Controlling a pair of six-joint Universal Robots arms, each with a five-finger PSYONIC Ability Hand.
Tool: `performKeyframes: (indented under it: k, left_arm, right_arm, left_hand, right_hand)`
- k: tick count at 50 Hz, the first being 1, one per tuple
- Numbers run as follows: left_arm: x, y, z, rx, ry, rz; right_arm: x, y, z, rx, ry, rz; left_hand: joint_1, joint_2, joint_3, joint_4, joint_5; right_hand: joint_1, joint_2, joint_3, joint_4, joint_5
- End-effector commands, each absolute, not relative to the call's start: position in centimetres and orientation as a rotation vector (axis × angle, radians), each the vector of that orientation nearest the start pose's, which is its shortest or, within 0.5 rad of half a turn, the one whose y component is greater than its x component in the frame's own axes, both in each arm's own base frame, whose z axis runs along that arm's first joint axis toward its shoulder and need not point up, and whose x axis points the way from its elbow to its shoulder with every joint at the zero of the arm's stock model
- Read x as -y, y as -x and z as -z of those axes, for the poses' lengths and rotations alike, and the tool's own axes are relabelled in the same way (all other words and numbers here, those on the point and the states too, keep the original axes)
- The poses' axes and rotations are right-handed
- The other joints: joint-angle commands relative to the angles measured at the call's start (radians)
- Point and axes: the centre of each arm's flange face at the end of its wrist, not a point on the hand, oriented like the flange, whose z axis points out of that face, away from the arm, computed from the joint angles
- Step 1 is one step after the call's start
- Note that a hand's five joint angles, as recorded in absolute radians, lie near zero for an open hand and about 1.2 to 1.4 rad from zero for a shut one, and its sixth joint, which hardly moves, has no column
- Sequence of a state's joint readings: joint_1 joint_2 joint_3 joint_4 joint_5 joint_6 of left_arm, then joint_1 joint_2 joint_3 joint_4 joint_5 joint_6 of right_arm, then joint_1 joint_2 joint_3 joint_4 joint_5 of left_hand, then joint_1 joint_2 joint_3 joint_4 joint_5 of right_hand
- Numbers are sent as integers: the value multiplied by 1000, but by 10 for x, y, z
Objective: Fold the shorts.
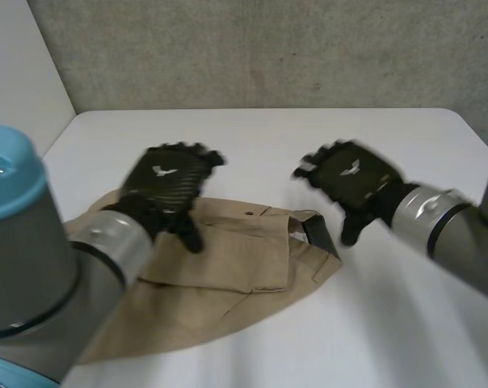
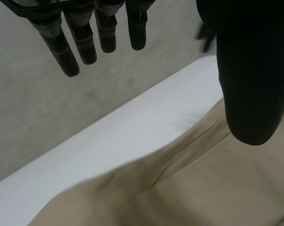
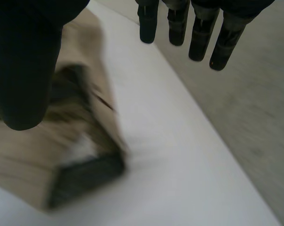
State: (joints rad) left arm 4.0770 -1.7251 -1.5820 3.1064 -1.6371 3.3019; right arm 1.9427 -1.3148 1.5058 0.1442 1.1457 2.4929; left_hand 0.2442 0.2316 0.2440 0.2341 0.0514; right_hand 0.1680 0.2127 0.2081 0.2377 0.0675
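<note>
White table [image 1: 405,323] bears tan shorts [image 1: 228,267] — left hand [image 1: 167,182] hovers over them, right hand [image 1: 353,178] beside, fingers [image 2: 136,28] of both straight, released.

Shorts on the table, one hand over them and one beside them.
The shorts [image 1: 228,267] lie flat on the near left part of the table [image 1: 309,137], with their waistband end toward the robot's right. The left hand [image 1: 167,182] hangs over the shorts' far edge, toward their left end, its fingers [image 2: 71,52] reaching past that edge. The right hand [image 1: 353,178] is just beyond the shorts' right end, over bare table and clear of the cloth. Behind the shorts, past the table's far edge, stands a wall [image 1: 268,48].
</note>
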Motion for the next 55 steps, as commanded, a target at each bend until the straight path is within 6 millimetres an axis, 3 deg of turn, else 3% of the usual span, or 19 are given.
performKeyframes:
  k: [1, 4, 9, 14, 19, 24, 25, 28, 37, 40, 41, 44, 45, 47, 48, 52, 55]
  left_arm:
    - [219, 242, -234, -2499, -710, 1982]
    - [228, 233, -228, -2496, -661, 1970]
    - [243, 216, -216, -2496, -587, 1967]
    - [242, 216, -211, -2511, -605, 1973]
    - [238, 215, -207, -2525, -613, 1957]
    - [235, 216, -205, -2535, -621, 1946]
    - [235, 216, -205, -2533, -621, 1948]
    - [235, 216, -205, -2532, -621, 1950]
    - [234, 216, -206, -2532, -621, 1950]
    - [232, 215, -206, -2534, -623, 1948]
    - [232, 215, -205, -2535, -624, 1946]
    - [230, 215, -206, -2534, -625, 1949]
    - [230, 215, -205, -2536, -628, 1947]
    - [229, 216, -205, -2537, -630, 1945]
    - [228, 216, -205, -2540, -634, 1944]
    - [225, 217, -203, -2547, -645, 1936]
    - [222, 219, -203, -2545, -665, 1937]
  right_arm:
    - [196, -315, -204, -1733, 1548, 1539]
    - [182, -330, -193, -1673, 1557, 1511]
    - [180, -344, -171, -1621, 1576, 1521]
    - [189, -357, -155, -1604, 1592, 1576]
    - [209, -364, -132, -1700, 1610, 1618]
    - [229, -370, -121, -1725, 1689, 1701]
    - [234, -373, -121, -1706, 1719, 1733]
    - [245, -380, -132, -1652, 1713, 1829]
    - [310, -416, -218, -1279, 1317, 2436]
    - [328, -419, -221, -1240, 1259, 2516]
    - [343, -417, -216, -1253, 1233, 2551]
    - [364, -415, -204, -1270, 1202, 2592]
    - [375, -413, -196, -1290, 1190, 2612]
    - [386, -407, -188, -1337, 1171, 2630]
    - [389, -405, -185, -1359, 1162, 2635]
    - [389, -398, -175, -1448, 1148, 2611]
    - [381, -390, -190, -1469, 1139, 2596]
  left_hand:
    - [-13, 0, -13, -3, 5]
    - [-16, -3, -16, -6, 2]
    - [-16, -3, -16, -6, 2]
    - [-16, -3, -16, -6, 2]
    - [-25, -12, -25, -15, -6]
    - [-25, -12, -25, -15, -7]
    - [-25, -12, -25, -15, -7]
    - [-28, -15, -28, -18, -9]
    - [-28, -15, -28, -18, -9]
    - [-28, -15, -28, -18, -9]
    - [-28, -15, -28, -18, -9]
    - [-31, -18, -30, -21, -12]
    - [-31, -18, -30, -21, -12]
    - [-31, -18, -30, -21, -12]
    - [-31, -18, -30, -21, -12]
    - [-37, -24, -36, -26, -18]
    - [-37, -24, -36, -26, -18]
  right_hand:
    - [342, 298, 302, 273, 268]
    - [404, 359, 364, 334, 330]
    - [445, 401, 405, 376, 371]
    - [454, 410, 414, 385, 380]
    - [466, 421, 426, 396, 392]
    - [832, 787, 792, 762, 758]
    - [1196, 1152, 1156, 1127, 1122]
    - [1228, 1184, 1188, 1159, 1154]
    - [1228, 1184, 1188, 1159, 1154]
    - [1228, 1184, 1188, 1159, 1154]
    - [1228, 1184, 1188, 1159, 1154]
    - [1228, 1184, 1188, 1159, 1154]
    - [1171, 1126, 1131, 1101, 1097]
    - [318, 273, 278, 248, 244]
    - [7, -38, -34, -63, -68]
    - [7, -38, -34, -63, -68]
    - [7, -38, -34, -63, -68]
